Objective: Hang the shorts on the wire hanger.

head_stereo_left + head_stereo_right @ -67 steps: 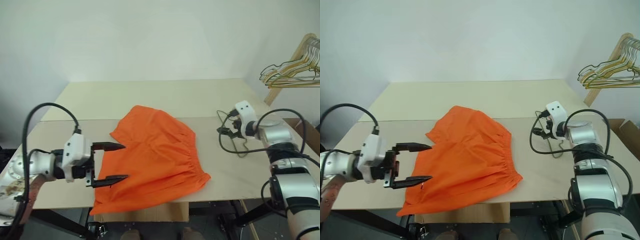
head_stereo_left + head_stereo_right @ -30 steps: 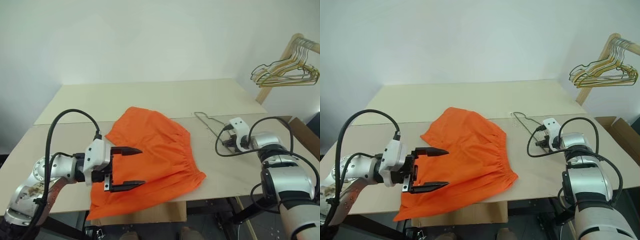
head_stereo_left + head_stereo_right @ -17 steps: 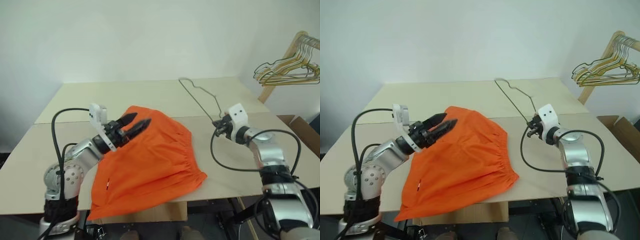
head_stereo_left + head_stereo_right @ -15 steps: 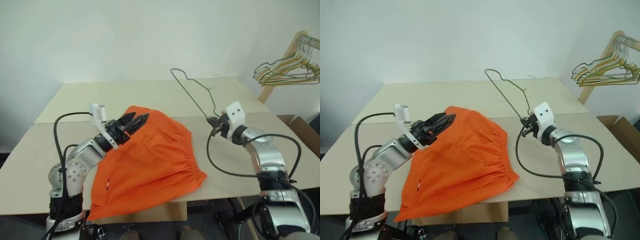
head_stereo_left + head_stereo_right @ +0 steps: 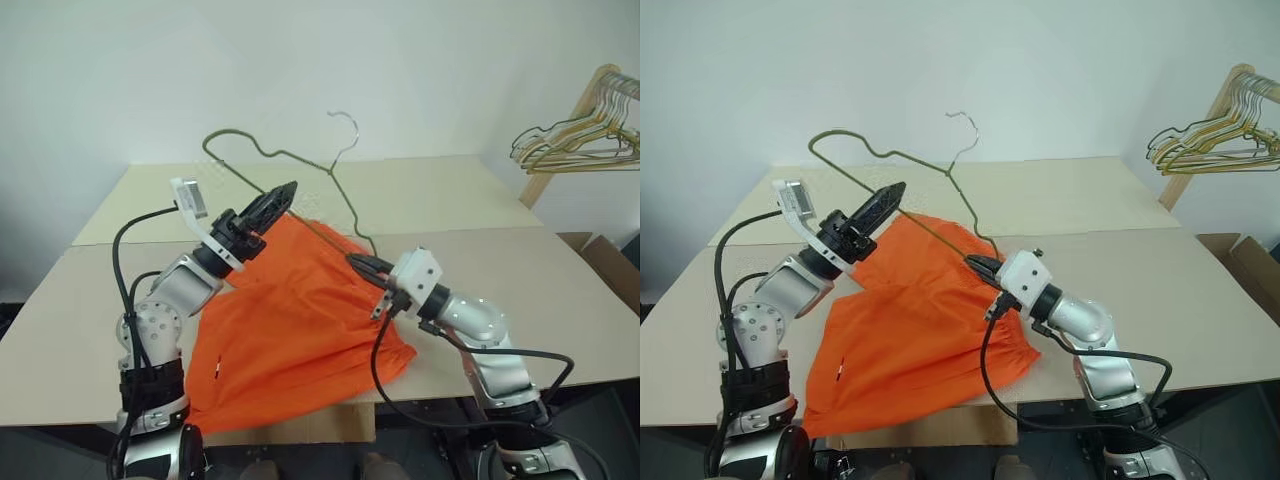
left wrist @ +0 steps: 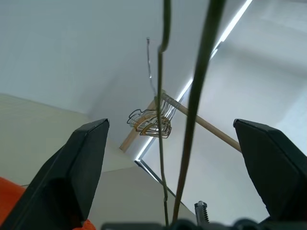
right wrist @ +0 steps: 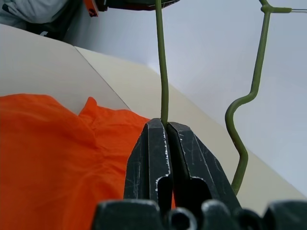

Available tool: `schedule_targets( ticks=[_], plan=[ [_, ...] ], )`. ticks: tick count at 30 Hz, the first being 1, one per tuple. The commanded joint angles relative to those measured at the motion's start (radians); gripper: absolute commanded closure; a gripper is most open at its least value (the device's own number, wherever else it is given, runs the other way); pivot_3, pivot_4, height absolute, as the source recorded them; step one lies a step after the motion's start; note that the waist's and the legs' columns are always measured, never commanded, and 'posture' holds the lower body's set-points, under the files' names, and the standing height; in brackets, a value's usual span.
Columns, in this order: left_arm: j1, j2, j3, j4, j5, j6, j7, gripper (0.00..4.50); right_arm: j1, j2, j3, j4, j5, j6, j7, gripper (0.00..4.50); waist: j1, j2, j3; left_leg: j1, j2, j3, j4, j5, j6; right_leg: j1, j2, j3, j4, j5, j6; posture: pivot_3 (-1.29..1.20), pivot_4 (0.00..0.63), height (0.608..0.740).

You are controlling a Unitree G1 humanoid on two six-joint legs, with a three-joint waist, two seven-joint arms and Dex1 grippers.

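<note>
The right gripper is closed on a corner of the wire hanger and holds it in the air above the shorts, which lie on the table. The left gripper is raised at the hanger's bottom wire. Other hangers hang on a wooden rack at the right.

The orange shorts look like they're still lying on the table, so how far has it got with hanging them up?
Done: the right pincer is shut on the wire hanger and holds it up in the air above the shorts. In hand: the left pincer is open, with the hanger's wires passing between its fingers. Left: the shorts lie flat on the table, not yet on the hanger.
</note>
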Motion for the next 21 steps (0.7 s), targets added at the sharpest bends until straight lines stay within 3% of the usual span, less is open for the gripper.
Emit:
schedule_targets(
  ticks=[1, 4, 15, 19, 21],
  plan=[
    [-0.036, -0.013, 0.007, -0.024, 0.005, -0.048, 0.015, 0.18, -0.02, -0.006, -0.014, -0.022, 0.002, -0.041, -0.008, 4.49, 0.001, 0.0, 0.0, 0.0, 0.0, 0.0, 0.0, 0.0, 0.0, 0.0, 0.0, 0.0, 0.0, 0.0, 0.0, 0.02, 0.0, 0.74],
    [-0.035, -0.013, 0.012, -0.021, -0.004, -0.058, 0.013, 0.87, -0.024, 0.002, -0.015, -0.008, -0.016, -0.039, -0.033, 4.5, 0.0, 0.0, 0.0, 0.0, 0.0, 0.0, 0.0, 0.0, 0.0, 0.0, 0.0, 0.0, 0.0, 0.0, 0.0, 0.02, 0.0, 0.74],
    [-0.035, -0.017, 0.009, -0.009, 0.0, -0.064, 0.082, 4.49, -0.04, 0.018, -0.016, 0.022, -0.056, -0.054, -0.095, 4.5, 0.002, 0.0, 0.0, 0.0, 0.0, 0.0, 0.0, 0.0, 0.0, 0.0, 0.0, 0.0, -0.001, 0.0, 0.0, 0.02, 0.0, 0.74],
    [-0.029, -0.013, -0.003, -0.016, 0.009, -0.07, 0.062, 4.49, -0.037, 0.006, -0.006, 0.016, -0.047, -0.06, -0.068, 4.5, 0.002, 0.0, 0.0, 0.0, 0.0, 0.0, 0.0, 0.0, 0.0, 0.0, 0.0, 0.0, -0.001, 0.0, 0.0, 0.02, 0.0, 0.74],
    [-0.025, -0.005, -0.017, -0.028, 0.029, -0.081, 0.028, 4.5, -0.035, -0.002, -0.001, 0.012, -0.048, -0.062, -0.054, 3.91, 0.002, 0.0, 0.0, 0.0, 0.0, 0.0, 0.0, 0.0, 0.0, 0.0, 0.0, 0.0, -0.001, 0.0, 0.0, 0.02, 0.0, 0.74]
  ],
)
